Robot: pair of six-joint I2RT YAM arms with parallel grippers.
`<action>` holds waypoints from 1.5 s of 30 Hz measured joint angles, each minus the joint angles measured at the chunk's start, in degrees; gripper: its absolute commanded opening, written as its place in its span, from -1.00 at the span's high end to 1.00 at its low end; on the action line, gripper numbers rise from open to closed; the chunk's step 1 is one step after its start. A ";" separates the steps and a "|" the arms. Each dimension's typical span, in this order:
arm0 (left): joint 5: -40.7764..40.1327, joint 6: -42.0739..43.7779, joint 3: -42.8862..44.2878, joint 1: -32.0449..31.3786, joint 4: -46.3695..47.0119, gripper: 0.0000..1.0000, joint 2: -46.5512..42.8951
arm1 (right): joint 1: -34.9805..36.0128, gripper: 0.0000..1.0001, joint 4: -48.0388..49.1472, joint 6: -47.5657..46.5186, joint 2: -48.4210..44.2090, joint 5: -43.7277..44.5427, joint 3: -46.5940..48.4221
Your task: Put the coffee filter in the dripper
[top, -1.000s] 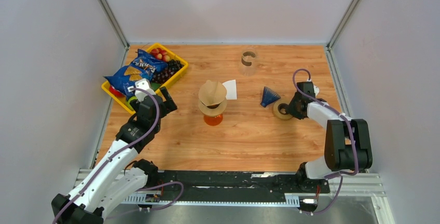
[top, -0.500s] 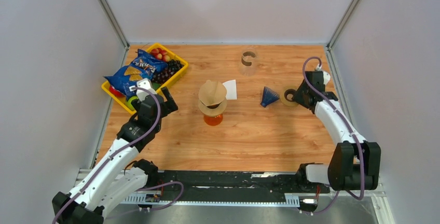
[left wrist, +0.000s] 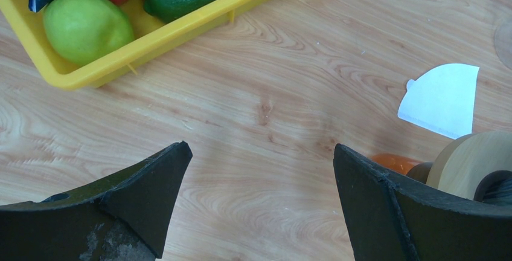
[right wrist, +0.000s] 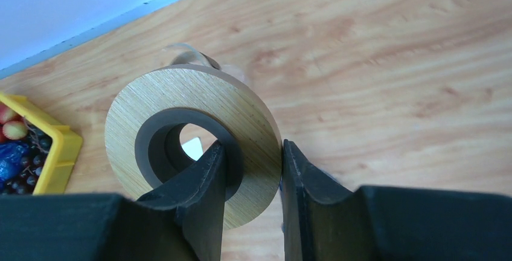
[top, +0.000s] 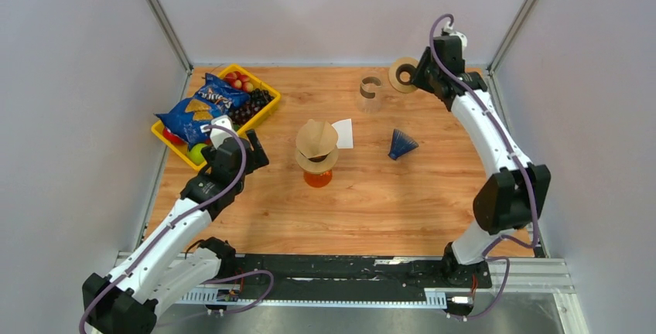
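My left gripper (left wrist: 259, 148) hovers over the table (left wrist: 272, 67) near the yellow tray (left wrist: 181, 28), jaws spread wide with nothing between them; the white coffee filter (left wrist: 441, 99) lies flat on the wood just beside the dripper (top: 316, 152), out of either gripper; my right gripper (right wrist: 252, 152) is raised at the far edge, clamped on a wooden ring (right wrist: 181, 89), 1 finger through its hole and 1 against the outer rim; a glass cup (top: 370, 93) stands near it; a blue fan-shaped piece (top: 401, 144) lies to the filter's right.
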 measured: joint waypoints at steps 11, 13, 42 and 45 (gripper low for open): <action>-0.31 0.09 0.17 0.00 -0.04 -1.00 0.33 | 4.94 0.64 -0.66 -4.31 22.05 -1.62 22.73; -0.48 0.09 0.20 0.00 -0.04 -1.00 0.33 | 5.49 0.64 -1.14 -5.11 25.49 -1.70 26.27; -0.85 0.09 0.20 0.00 -0.24 -1.00 1.92 | 6.62 0.45 -2.19 -9.77 36.63 0.39 33.86; -0.85 0.09 0.20 0.00 -0.37 -1.00 1.92 | 6.62 0.37 -2.19 -9.77 36.63 0.61 33.86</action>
